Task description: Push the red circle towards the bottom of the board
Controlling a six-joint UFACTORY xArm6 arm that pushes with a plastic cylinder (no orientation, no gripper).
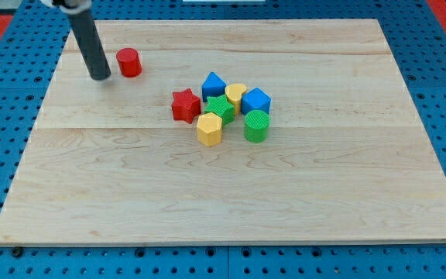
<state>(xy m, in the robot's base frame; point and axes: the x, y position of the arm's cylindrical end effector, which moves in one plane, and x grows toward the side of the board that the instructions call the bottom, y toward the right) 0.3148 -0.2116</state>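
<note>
The red circle (129, 62) is a short red cylinder standing near the view's top left of the wooden board (231, 194). My tip (100, 77) is the lower end of a dark rod coming in from the view's top left. It rests on the board just left of the red circle and slightly below it, with a small gap between them.
A cluster of blocks sits near the board's middle: a red star (185, 105), a blue block (214, 84), a yellow heart-like block (235, 94), a blue cube (256, 100), a green block (221, 109), a yellow hexagon (209, 129) and a green cylinder (256, 125).
</note>
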